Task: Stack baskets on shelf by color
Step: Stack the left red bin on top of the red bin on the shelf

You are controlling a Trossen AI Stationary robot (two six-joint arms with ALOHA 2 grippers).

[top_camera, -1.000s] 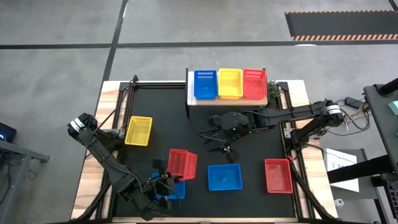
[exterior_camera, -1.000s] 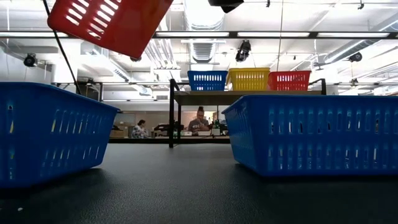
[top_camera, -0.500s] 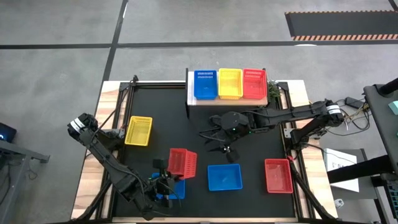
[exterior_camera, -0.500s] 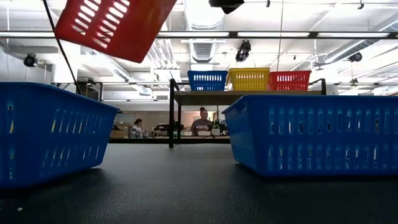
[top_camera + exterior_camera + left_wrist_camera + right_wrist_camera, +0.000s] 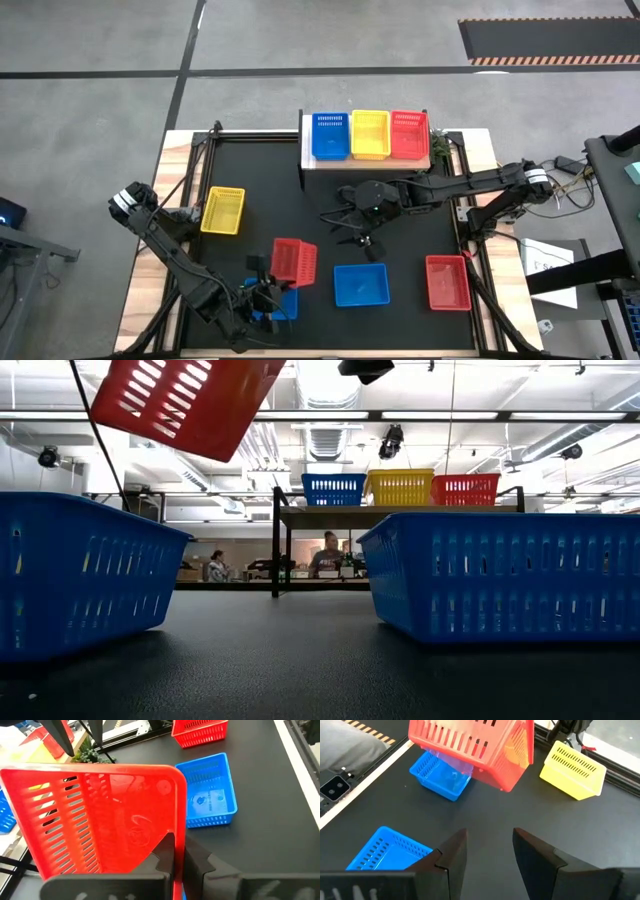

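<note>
1. Left gripper (image 5: 175, 857) — clamped on the rim of a red perforated plastic basket (image 5: 293, 262), which hangs tilted in the air above the near-left part of the black mat (image 5: 260, 180). In the low view the same basket (image 5: 180, 400) sits high, clear of everything on the table.
2. Directly under the lifted basket, a blue perforated plastic basket (image 5: 283, 302) rests on the mat, mostly hidden from above.
3. Right gripper (image 5: 362, 236) — fingers spread apart, nothing between them, hovering over the mat's middle, between the light wooden plank shelf (image 5: 306, 157) and a second blue basket (image 5: 361, 284) near the front edge.
4. On the shelf, side by side: a blue basket (image 5: 330, 135), a yellow basket (image 5: 370, 133) and a red basket (image 5: 409, 134), left to right in the high view.
5. Loose on the mat: a yellow perforated basket (image 5: 223, 210) at the left side, another red basket (image 5: 447, 282) at the near right corner.
6. People (image 5: 325, 555) show in the room beyond the table, under the shelf line in the low view.
</note>
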